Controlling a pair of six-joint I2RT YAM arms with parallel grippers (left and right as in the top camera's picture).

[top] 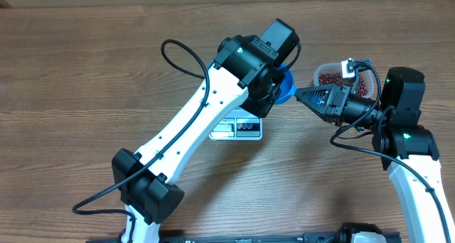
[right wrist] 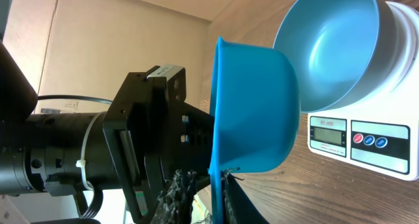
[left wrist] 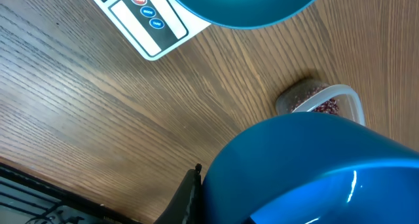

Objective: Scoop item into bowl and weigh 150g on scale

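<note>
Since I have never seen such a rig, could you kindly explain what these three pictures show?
Two robot arms work at a wooden table. One picture looks down from above; the other two come from a camera on each wrist. On the table stand a white scale carrying a blue bowl, and a clear tub of red-brown beans. The left tool holds a second bowl on its side in the air; the right tool is closing on its rim.
</note>
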